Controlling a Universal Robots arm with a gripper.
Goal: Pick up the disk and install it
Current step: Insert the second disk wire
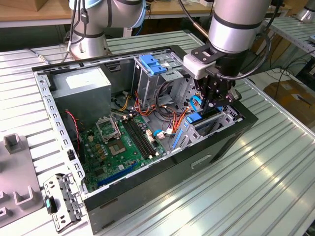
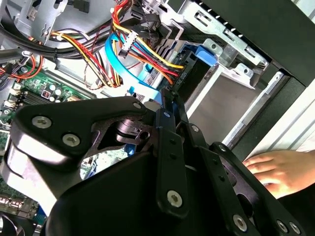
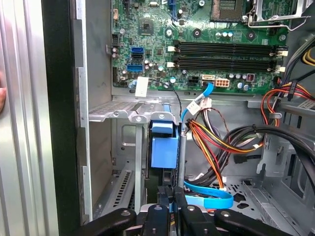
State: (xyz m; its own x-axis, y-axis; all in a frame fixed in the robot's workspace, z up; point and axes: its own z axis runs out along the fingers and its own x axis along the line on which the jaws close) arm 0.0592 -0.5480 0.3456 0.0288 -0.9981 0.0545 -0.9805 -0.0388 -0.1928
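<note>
— Where's the disk [image 3: 164,152]?
— Centre of the first wrist view, standing on edge in the case's bay.
— And the gripper [image 3: 172,199]?
— Just above it, jaws nearly closed, apparently pinching its edge.

Counter [image 1: 275,162]: you had ribbed metal here, bright and glossy.
Computer case [image 1: 147,189]: your case showed black matt outer walls and bare grey sheet metal inside.
Motherboard [image 1: 120,145]: you saw a green board, slightly glossy.
Disk [image 3: 164,147]: yours wore smooth blue plastic.
Pincer [image 1: 211,101]: you saw black matt metal links with shiny screw heads.
Cables [image 3: 216,140]: yours were smooth plastic-sheathed.
</note>
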